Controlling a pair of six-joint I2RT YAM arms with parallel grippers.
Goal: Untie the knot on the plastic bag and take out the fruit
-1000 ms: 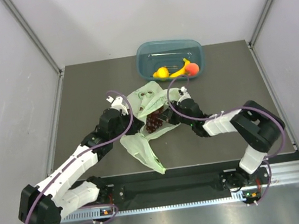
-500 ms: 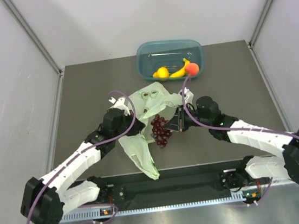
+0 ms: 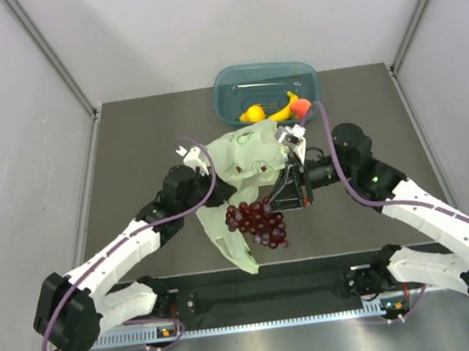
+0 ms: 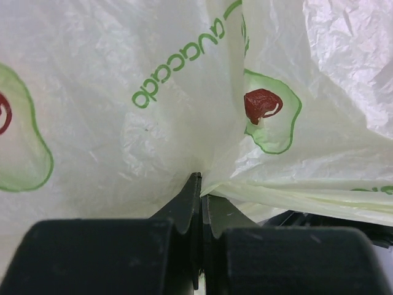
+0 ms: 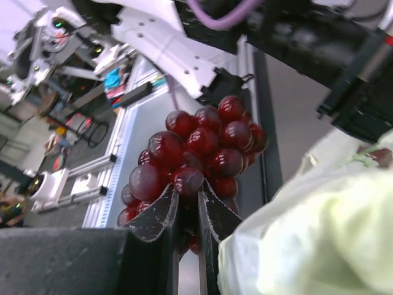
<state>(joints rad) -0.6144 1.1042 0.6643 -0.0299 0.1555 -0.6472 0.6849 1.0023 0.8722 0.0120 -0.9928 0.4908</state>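
Grape bunch (image 5: 198,152) out, clamped in right gripper (image 5: 188,198); left gripper (image 4: 200,187) pinches plastic bag (image 4: 123,129) shut-jawed – next we likely carry it to the tub (image 3: 232,99), worktop's far edge

Overhead view: soft, even light from above, the dark desk (image 3: 129,154) matte, only faint shadows beneath the arms. Left wrist: the plastic bag (image 4: 123,141) glows bright and translucent, the left claw (image 4: 200,184) a black silhouette. Right wrist: white glints on the grape bunch (image 5: 196,153), background soft, tilted, washed out top left.
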